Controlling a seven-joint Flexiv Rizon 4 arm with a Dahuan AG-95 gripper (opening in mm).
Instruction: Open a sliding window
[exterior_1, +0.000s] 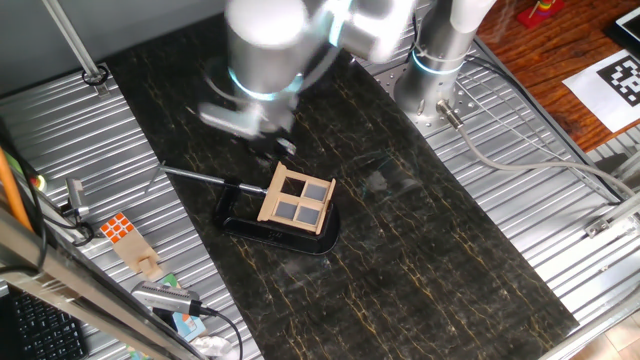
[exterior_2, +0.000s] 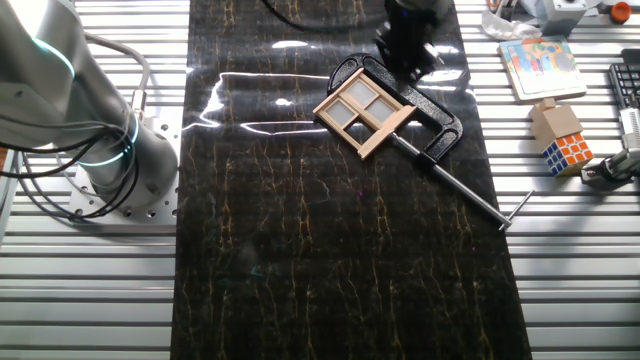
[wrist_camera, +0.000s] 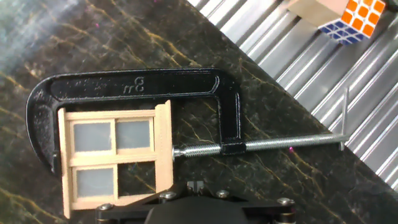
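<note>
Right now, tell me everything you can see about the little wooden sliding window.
The sliding window is a small square frame of pale, unpainted-looking wood, with a cross divider and three greyish panes and one open gap. It is held in a black C-clamp, whose threaded screw presses against one edge. It sits raised and tilted above the dark marbled mat. In the hand view, the bottom right gap looks dark. The hand is above it, apparently not touching.

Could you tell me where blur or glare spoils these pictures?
One fixed view: the arm is smeared by motion blur, the window sharp. The other fixed view: white glare streaks the mat left of the window. Hand view: sharp on the clamp; the jaws are at the bottom edge.
</note>
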